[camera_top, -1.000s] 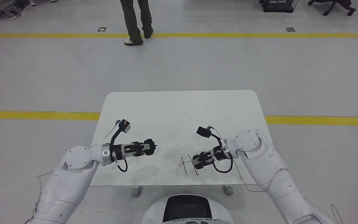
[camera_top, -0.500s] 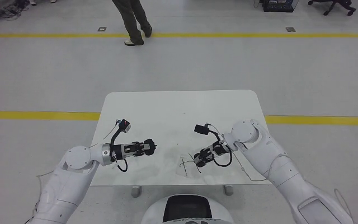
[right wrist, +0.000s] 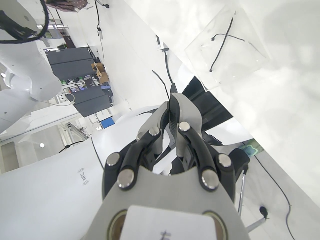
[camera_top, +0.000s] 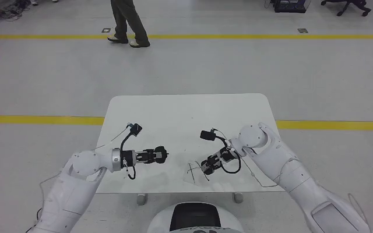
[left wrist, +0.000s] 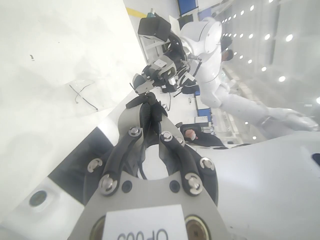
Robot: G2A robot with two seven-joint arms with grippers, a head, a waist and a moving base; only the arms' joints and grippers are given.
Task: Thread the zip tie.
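The white table (camera_top: 175, 110) has a small clear tray (camera_top: 189, 178) close to its near edge, about in the middle. Two thin black zip ties (camera_top: 194, 170) lie crossed on the tray, one over the other.

The right gripper (camera_top: 204, 167) hangs well above the table and points left. Its fingers (right wrist: 175, 111) are squeezed tight on another zip tie (right wrist: 162, 82). The thin black tail of this tie pokes out past the fingertips and bends a little. It is up in the air and does not touch the tray.

The left gripper (camera_top: 162, 155) is to the left of the tray, a bit apart from it, and points right at the other gripper. Its fingers (left wrist: 147, 111) are pressed together. A thin dark line runs back between them, but it is too small to tell what it is.

The two grippers face each other with a gap between them, and the tray sits near that gap
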